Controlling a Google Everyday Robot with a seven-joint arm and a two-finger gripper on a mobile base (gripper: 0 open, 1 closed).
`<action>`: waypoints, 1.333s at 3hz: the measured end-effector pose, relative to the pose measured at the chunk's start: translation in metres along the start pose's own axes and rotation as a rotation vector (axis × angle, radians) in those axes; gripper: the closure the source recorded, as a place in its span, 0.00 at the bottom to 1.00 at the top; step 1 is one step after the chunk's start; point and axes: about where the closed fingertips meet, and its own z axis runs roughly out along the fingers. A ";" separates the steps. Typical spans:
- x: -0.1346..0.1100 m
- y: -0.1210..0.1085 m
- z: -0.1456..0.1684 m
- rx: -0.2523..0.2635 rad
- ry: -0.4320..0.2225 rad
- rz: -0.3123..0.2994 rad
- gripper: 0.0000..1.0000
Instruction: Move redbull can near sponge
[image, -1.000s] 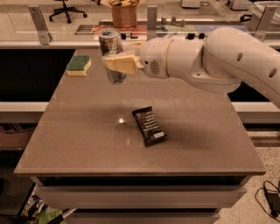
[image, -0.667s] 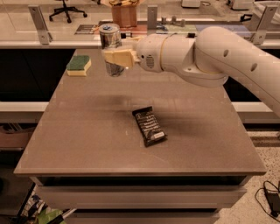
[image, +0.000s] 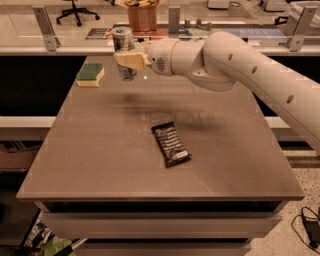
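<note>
The redbull can is a slim silver-and-blue can with a silver top, held upright near the table's far left. My gripper is shut on its middle, at the end of the large white arm that reaches in from the right. The can's base hangs clearly above the tabletop. The sponge, green top over a yellow body, lies flat on the table to the left of the can, a short gap away.
A flat dark snack bar wrapper lies near the middle of the brown table. A brown box and metal posts stand on the counter behind the table's far edge.
The gripper has carried the can further toward the far left of the table, closer to the sponge. The sponge and wrapper have not moved.
</note>
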 end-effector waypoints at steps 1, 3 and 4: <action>0.009 -0.021 0.024 0.023 0.026 0.013 1.00; 0.041 -0.037 0.069 0.049 0.040 0.034 1.00; 0.053 -0.039 0.087 0.065 0.031 0.030 1.00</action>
